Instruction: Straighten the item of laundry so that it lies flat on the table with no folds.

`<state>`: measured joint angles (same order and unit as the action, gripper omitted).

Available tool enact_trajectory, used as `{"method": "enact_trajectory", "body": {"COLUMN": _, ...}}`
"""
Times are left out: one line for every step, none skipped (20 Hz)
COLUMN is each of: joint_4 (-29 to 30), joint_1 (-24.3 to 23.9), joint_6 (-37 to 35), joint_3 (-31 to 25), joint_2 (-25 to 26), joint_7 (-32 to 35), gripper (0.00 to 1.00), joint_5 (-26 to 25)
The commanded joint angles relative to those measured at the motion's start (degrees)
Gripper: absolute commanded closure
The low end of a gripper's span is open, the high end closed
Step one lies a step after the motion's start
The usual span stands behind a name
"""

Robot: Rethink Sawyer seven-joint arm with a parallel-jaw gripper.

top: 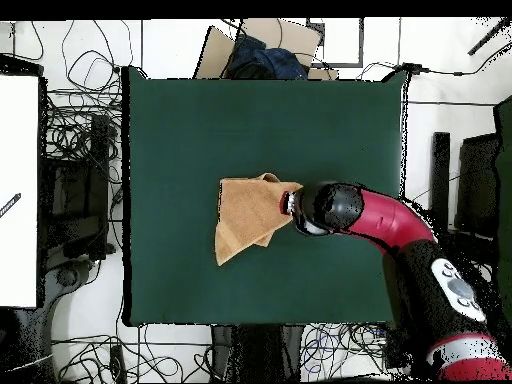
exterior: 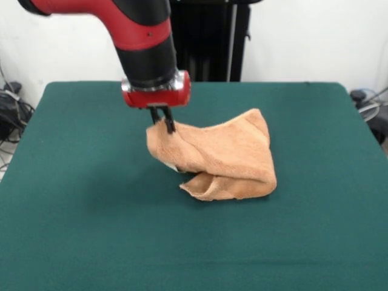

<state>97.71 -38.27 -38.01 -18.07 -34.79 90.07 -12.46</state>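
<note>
Here the gripper (exterior: 167, 123) pinches one raised corner of the folded towel (exterior: 218, 160) on the green table (exterior: 79, 182); cables (top: 75, 150) lie beyond its edges.

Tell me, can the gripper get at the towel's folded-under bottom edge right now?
Probably not directly. The gripper is shut on the towel at its upper corner, lifting it, and the folded-under flap lies beneath the rest of the cloth on the table.

Tangled cables (top: 75, 150) and cardboard box (top: 262, 40) around
</note>
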Motion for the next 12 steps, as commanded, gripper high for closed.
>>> {"method": "enact_trajectory", "body": {"joint_4": 12.1, "joint_1": -4.9, "joint_6": -4.3, "joint_3": -1.8, "joint_2": -13.3, "joint_7": -1.5, "gripper": 1.00, "joint_5": 1.7}}
{"method": "enact_trajectory", "body": {"joint_4": 12.5, "joint_1": -5.6, "joint_6": -6.0, "joint_3": -1.9, "joint_2": -14.5, "joint_7": -2.4, "gripper": 1.00, "joint_5": 2.0}}
{"method": "enact_trajectory", "body": {"joint_4": 12.6, "joint_1": -6.2, "joint_6": -7.1, "joint_3": -2.0, "joint_2": -15.4, "joint_7": -3.1, "gripper": 1.00, "joint_5": 2.0}}
{"method": "enact_trajectory", "body": {"joint_4": 12.7, "joint_1": -6.8, "joint_6": -7.9, "joint_3": -2.4, "joint_2": -15.9, "joint_7": -3.8, "gripper": 1.00, "joint_5": 2.1}}
{"method": "enact_trajectory", "body": {"joint_4": 12.7, "joint_1": -7.3, "joint_6": -8.4, "joint_3": -2.7, "joint_2": -16.0, "joint_7": -4.1, "gripper": 1.00, "joint_5": 2.0}}
{"method": "enact_trajectory", "body": {"joint_4": 12.8, "joint_1": -8.0, "joint_6": -8.6, "joint_3": -3.2, "joint_2": -16.0, "joint_7": -4.5, "gripper": 1.00, "joint_5": 1.9}}
{"method": "enact_trajectory", "body": {"joint_4": 13.0, "joint_1": -8.7, "joint_6": -8.8, "joint_3": -3.8, "joint_2": -16.1, "joint_7": -4.9, "gripper": 1.00, "joint_5": 1.9}}
{"method": "enact_trajectory", "body": {"joint_4": 13.2, "joint_1": -9.3, "joint_6": -9.0, "joint_3": -4.2, "joint_2": -16.0, "joint_7": -5.2, "gripper": 1.00, "joint_5": 1.9}}
{"method": "enact_trajectory", "body": {"joint_4": 13.0, "joint_1": -9.7, "joint_6": -9.2, "joint_3": -4.5, "joint_2": -15.5, "joint_7": -5.3, "gripper": 1.00, "joint_5": 1.8}}
{"method": "enact_trajectory", "body": {"joint_4": 13.1, "joint_1": -10.1, "joint_6": -9.0, "joint_3": -4.8, "joint_2": -15.3, "joint_7": -5.4, "gripper": 1.00, "joint_5": 1.7}}
{"method": "enact_trajectory", "body": {"joint_4": 12.6, "joint_1": -10.5, "joint_6": -9.0, "joint_3": -5.2, "joint_2": -14.5, "joint_7": -5.6, "gripper": 1.00, "joint_5": 1.5}}
{"method": "enact_trajectory", "body": {"joint_4": 12.3, "joint_1": -10.9, "joint_6": -9.1, "joint_3": -5.5, "joint_2": -13.7, "joint_7": -5.7, "gripper": 1.00, "joint_5": 1.2}}
